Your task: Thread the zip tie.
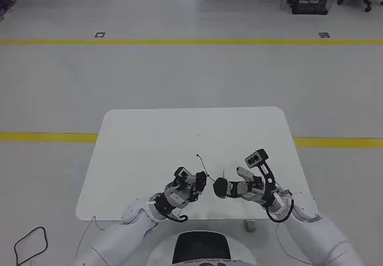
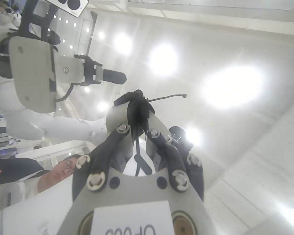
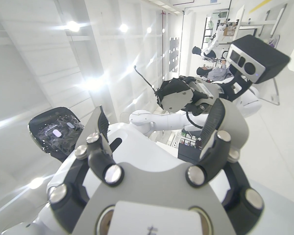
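Left gripper [image 2: 138, 103] is clamped tight on the zip tie [image 2: 166, 97], fingers pressed together around the black strap. One thin length pokes out past the fingertips with a small nub at its free end, and another stretch runs back between the fingers toward the palm. Across from it sits the right gripper [image 1: 220, 187], fingers spread wide apart with nothing between them, its ribbed pads facing each other. The two grippers are tip to tip, just beside one another but not touching. The strap's free end rises up and away from the left gripper, off to the side of the right one. Both grippers hang above the near edge of the white bench [image 1: 145, 146], the tie lifted off its surface.
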You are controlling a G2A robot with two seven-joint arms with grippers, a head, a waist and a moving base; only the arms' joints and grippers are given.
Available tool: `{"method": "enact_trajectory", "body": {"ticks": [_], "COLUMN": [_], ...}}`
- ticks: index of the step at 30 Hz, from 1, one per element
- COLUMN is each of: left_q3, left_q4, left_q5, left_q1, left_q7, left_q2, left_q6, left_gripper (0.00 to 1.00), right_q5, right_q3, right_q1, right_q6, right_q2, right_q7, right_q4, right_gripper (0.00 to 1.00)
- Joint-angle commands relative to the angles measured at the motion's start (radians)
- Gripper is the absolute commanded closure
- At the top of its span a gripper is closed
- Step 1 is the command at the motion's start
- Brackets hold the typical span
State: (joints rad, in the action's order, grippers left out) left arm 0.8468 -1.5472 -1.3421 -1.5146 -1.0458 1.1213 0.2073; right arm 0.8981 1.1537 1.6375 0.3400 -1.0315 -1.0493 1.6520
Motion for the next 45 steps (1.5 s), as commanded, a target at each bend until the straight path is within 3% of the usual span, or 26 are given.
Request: {"method": "enact_trajectory", "body": {"ticks": [1,7,9,10,22,26,37,45], "left_q3": [0.002,-0.001,0.0,-0.001,0.004,0.008,0.017,0.017], "left_q4": [0.003,0.014,0.021,0.023,0.023,0.017,0.011,0.014], "left_q5": [-0.007,-0.011,-0.007,-0.005,0.046,0.066,0.071,0.082], "left_q1": [0.001,0.002,0.004,0.004,-0.003,-0.01,-0.019,-0.017], "left_q7": [0.003,0.013,0.012,0.011,0.001,0.008,0.009,0.016], "left_q2": [0.002,0.011,0.013,0.014,0.021,0.021,0.025,0.029], "left_q6": [0.001,0.017,0.025,0.026,0.047,0.052,0.044,0.035], "left_gripper": [1.0,1.0,1.0,1.0,1.0,1.0,1.0,1.0], "right_q5": [0.015,0.053,0.067,0.069,0.068,0.06,0.038,0.034], "right_q3": [0.004,0.001,0.0,0.0,-0.011,-0.018,-0.033,-0.031], "right_q1": [0.001,-0.008,-0.01,-0.011,-0.026,-0.033,-0.046,-0.044], "right_q6": [0.0,0.0,0.0,0.0,-0.007,-0.017,-0.033,-0.029], "right_q2": [-0.003,-0.012,-0.016,-0.017,-0.031,-0.035,-0.043,-0.047], "right_q7": [-0.017,-0.075,-0.089,-0.092,-0.102,-0.102,-0.091,-0.099], "right_q4": [-0.002,-0.02,-0.026,-0.029,-0.056,-0.061,-0.073,-0.066], "right_gripper": [0.0,0.01,0.42,0.51,0.81,0.85,0.82,0.9]}}
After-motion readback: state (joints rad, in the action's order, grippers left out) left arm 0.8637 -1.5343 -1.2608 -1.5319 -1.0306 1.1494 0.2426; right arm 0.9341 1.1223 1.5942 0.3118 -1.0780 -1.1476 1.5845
